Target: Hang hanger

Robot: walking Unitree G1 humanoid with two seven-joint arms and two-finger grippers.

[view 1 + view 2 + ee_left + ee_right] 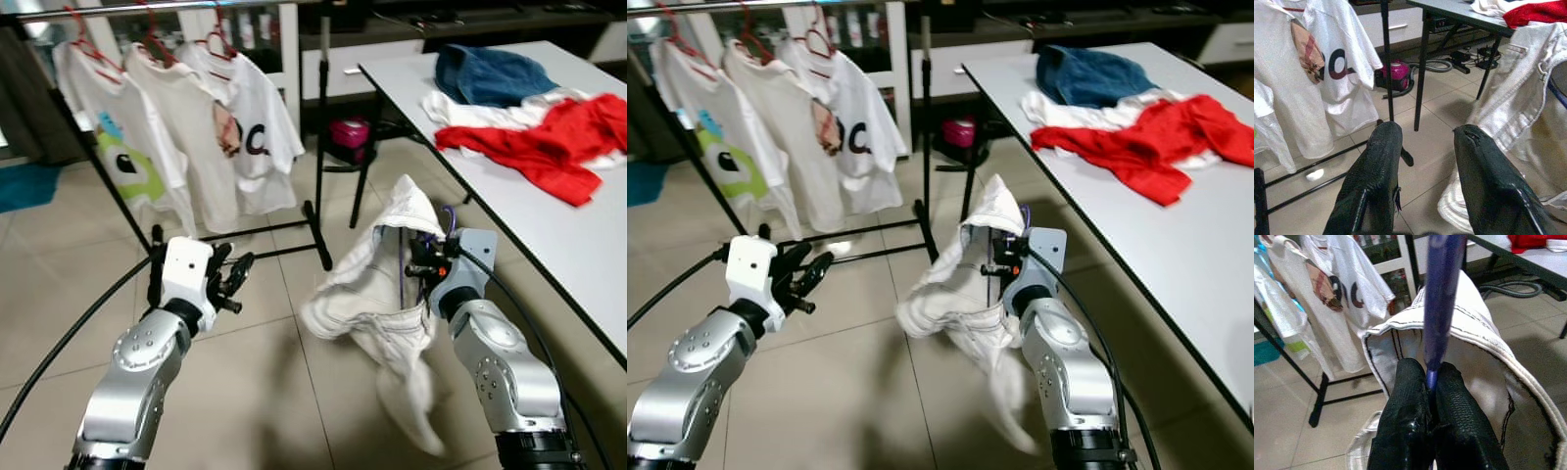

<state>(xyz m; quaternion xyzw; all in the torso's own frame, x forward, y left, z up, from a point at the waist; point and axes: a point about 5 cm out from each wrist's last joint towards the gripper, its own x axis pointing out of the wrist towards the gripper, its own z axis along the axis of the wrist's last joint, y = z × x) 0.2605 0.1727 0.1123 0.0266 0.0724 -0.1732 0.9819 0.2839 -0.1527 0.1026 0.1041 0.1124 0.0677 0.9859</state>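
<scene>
The right gripper [1431, 382] has its two black fingers [1405, 396] pinched shut on a thin purple plastic hanger [1442, 298], over which a pair of white trousers is draped; the load hangs in mid-air above the tiled floor [245, 392], between the black metal clothes rack [321, 147] and the white table [549, 225] piled with a red cloth [549, 147], a white cloth and a blue one. The left gripper [1425, 181] hovers free beside it, fingers spread apart and empty. The rack's top bar already carries three white printed T-shirts [196, 127] on red hangers [147, 39], and the garment sits well below and short of that bar. To do this step well, the right arm probably needs to lift the hanger above bar height, carry it toward the free stretch of bar near the upright post, and lower the hook over it, keeping the pinch firm so the heavy cloth cannot swing the hanger round. In the right wrist view the gripped purple strut runs straight away from the fingers, up along the gripper's own line, so the visible long axis stands roughly upright; the hook itself is visible in the head view, curling up just above the gripper.
</scene>
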